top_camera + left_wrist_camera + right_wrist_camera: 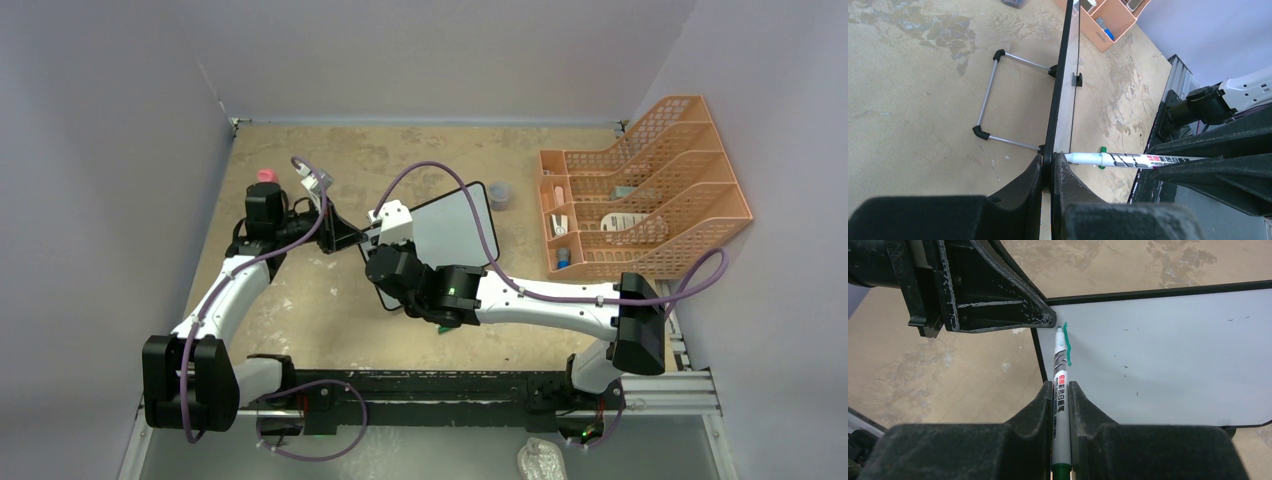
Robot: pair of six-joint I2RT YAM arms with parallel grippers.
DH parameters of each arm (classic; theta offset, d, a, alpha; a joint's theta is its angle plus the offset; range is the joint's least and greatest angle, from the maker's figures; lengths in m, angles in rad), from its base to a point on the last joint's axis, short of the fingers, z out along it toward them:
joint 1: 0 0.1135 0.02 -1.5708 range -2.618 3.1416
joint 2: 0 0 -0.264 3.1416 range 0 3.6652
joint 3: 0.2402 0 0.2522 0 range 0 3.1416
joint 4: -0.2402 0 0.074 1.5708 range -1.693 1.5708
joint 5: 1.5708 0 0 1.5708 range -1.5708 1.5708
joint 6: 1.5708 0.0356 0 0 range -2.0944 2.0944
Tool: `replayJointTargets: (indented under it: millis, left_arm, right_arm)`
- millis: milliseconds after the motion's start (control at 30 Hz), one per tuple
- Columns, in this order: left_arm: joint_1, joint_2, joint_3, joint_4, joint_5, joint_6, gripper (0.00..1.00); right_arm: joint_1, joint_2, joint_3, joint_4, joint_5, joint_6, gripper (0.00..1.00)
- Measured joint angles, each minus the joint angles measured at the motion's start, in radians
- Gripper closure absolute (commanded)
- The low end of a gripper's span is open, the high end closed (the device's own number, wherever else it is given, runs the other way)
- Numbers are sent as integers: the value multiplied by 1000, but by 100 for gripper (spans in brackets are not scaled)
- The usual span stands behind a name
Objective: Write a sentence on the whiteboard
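The whiteboard [455,232] stands tilted at the table's middle, a white face in a thin black frame [1158,291]. My left gripper [1052,167] is shut on its left edge [1060,95] and holds it. My right gripper [1061,390] is shut on a white marker [1062,390] with a green end. The marker's tip touches the board near its upper left corner. One short green-teal stroke [1067,345] of the sentence is there. The marker also shows in the left wrist view [1133,160].
An orange desk organizer [640,195] with small items stands at the right back. A small dark cup [499,195] sits behind the board. A pink object [266,175] lies at the back left. The board's wire stand [993,95] rests on the table.
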Motion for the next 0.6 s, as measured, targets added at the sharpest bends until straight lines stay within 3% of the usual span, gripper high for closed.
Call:
replayJointTargets:
  millis: [600]
  left_arm:
    - [0, 0, 0, 0, 0, 0, 100]
  right_arm:
    - [-6, 0, 4, -9, 33, 1, 100]
